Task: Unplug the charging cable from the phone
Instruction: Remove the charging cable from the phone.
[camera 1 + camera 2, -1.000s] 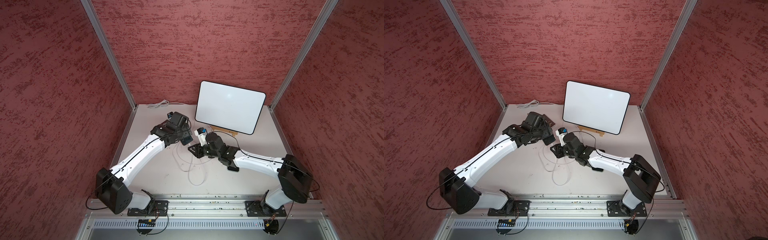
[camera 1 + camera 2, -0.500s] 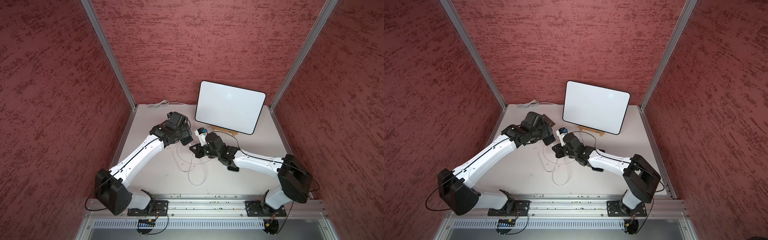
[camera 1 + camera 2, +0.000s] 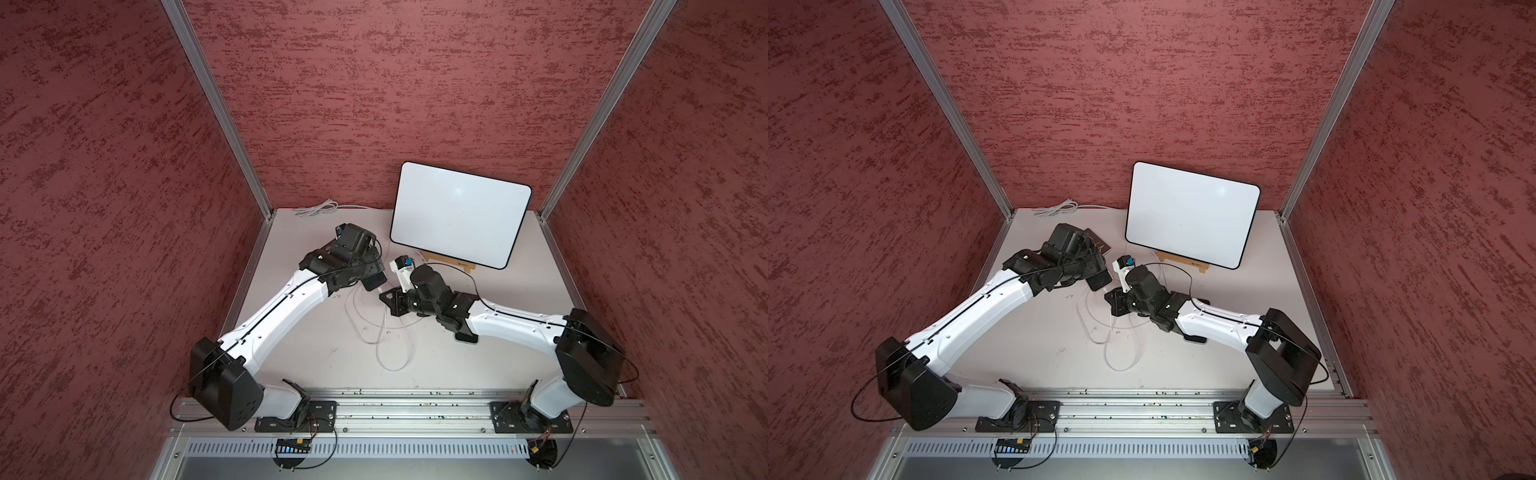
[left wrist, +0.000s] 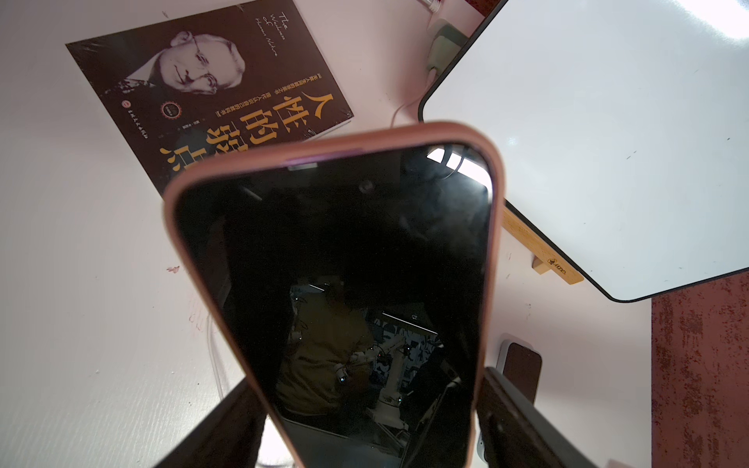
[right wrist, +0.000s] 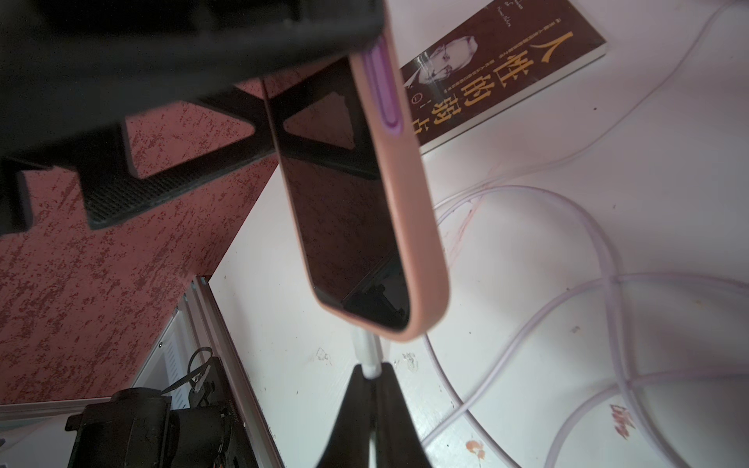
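My left fingers (image 4: 521, 425) clamp the phone (image 4: 332, 283); my right fingers (image 5: 395, 409) pinch the charging cable plug (image 5: 366, 347), not yet withdrawn.

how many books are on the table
1. The dark book lies flat on the table near the back, left of the whiteboard, partly under the left arm; another could be hidden.

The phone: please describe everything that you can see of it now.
The phone is a slim slab with a dark, glossy screen that mirrors the room, in a matte pink case; purple shows through a side cutout. The left gripper clamps its two long edges and holds it tilted above the table. A white plug sits in its bottom end, and the right gripper is shut on that plug.
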`<state>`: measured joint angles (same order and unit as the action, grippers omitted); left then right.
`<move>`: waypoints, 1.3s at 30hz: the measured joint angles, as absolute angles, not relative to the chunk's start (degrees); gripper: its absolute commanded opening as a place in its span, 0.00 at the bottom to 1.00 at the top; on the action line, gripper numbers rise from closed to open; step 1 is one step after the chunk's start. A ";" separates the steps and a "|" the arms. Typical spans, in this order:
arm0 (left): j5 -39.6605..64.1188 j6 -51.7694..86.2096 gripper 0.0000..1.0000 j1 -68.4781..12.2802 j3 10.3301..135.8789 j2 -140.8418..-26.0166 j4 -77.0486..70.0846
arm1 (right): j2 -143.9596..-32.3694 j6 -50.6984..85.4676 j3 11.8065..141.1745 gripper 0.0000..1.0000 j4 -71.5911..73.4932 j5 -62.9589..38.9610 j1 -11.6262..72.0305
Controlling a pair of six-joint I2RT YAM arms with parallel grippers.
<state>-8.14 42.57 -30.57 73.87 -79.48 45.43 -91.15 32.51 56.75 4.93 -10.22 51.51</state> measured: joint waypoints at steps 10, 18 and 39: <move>-7.49 42.57 0.53 -30.15 73.87 -79.48 45.43 | -91.15 32.49 56.75 0.00 4.89 -10.22 51.51; -7.53 42.54 0.53 -29.52 73.87 -79.48 45.39 | -91.15 32.49 56.82 0.00 4.34 -10.22 51.51; -7.53 41.71 0.53 -27.24 73.89 -79.44 45.43 | -91.00 32.29 56.82 0.00 3.53 -10.00 51.51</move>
<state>-7.53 41.71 -27.24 73.89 -79.44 45.43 -91.00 32.29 56.82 3.53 -10.00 51.51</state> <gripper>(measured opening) 0.825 0.064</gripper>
